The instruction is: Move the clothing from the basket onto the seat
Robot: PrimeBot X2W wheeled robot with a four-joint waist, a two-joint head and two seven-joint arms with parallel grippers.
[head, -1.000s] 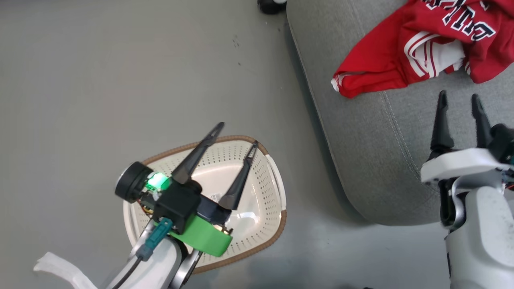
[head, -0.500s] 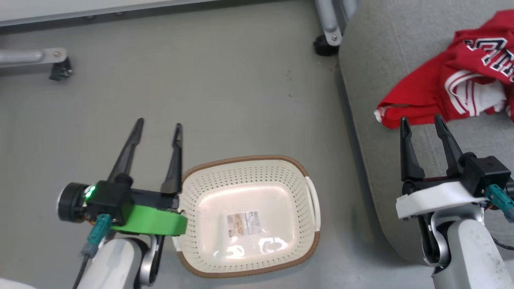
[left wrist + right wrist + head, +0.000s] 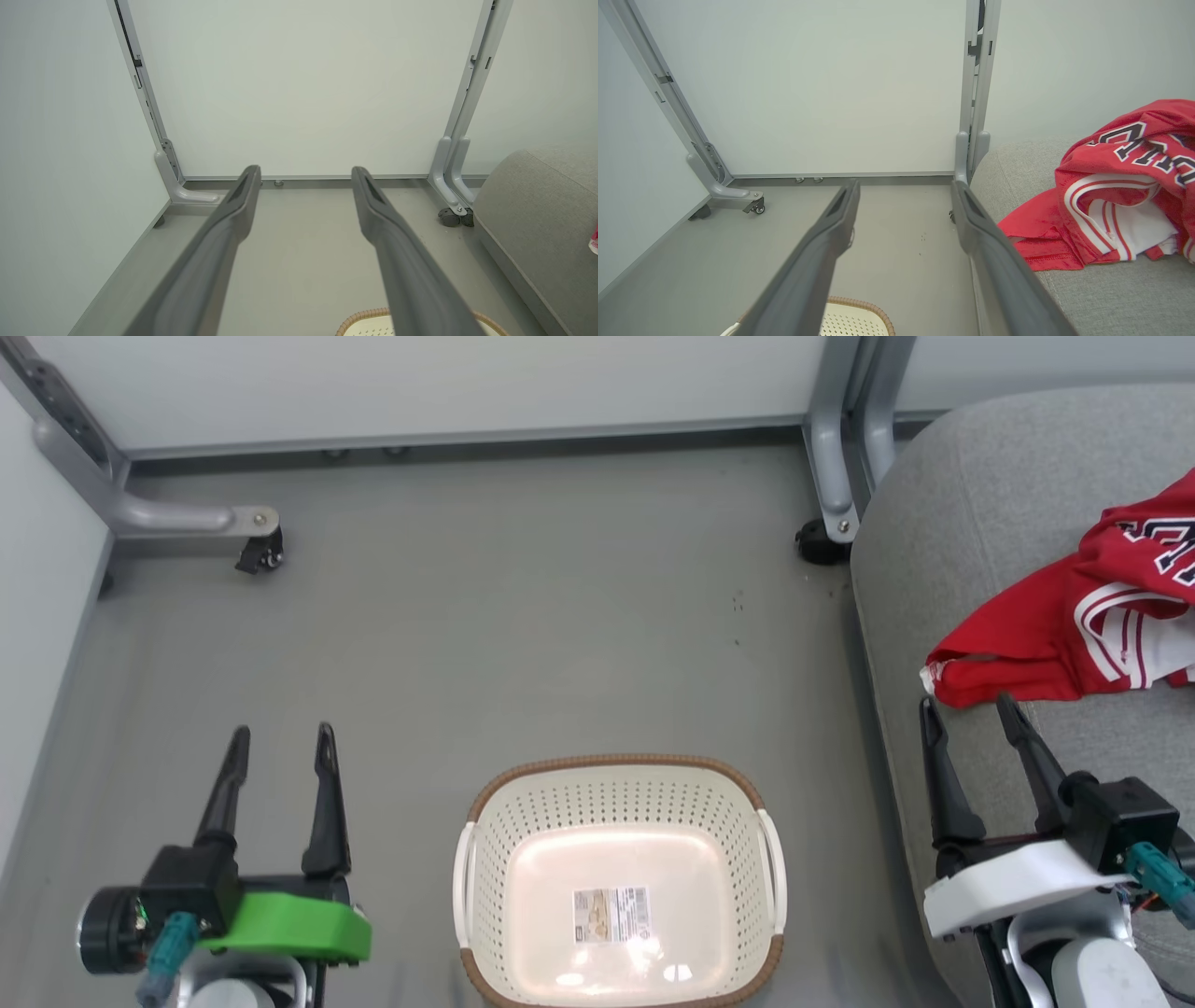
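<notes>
On seat [image 3: 980,523], clothing [image 3: 1046,649] just beyond right fingers [image 3: 944,782]

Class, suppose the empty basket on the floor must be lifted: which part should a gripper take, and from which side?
Probably a white side handle, approached from above. The basket stands upright, open top up, and each handle is a thin bar at the rim, easy to pinch; the body looks too wide.

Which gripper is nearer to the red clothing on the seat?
The right. The right gripper is over the seat, its tips just short of the clothing. The left gripper is over the floor, left of the basket.
</notes>
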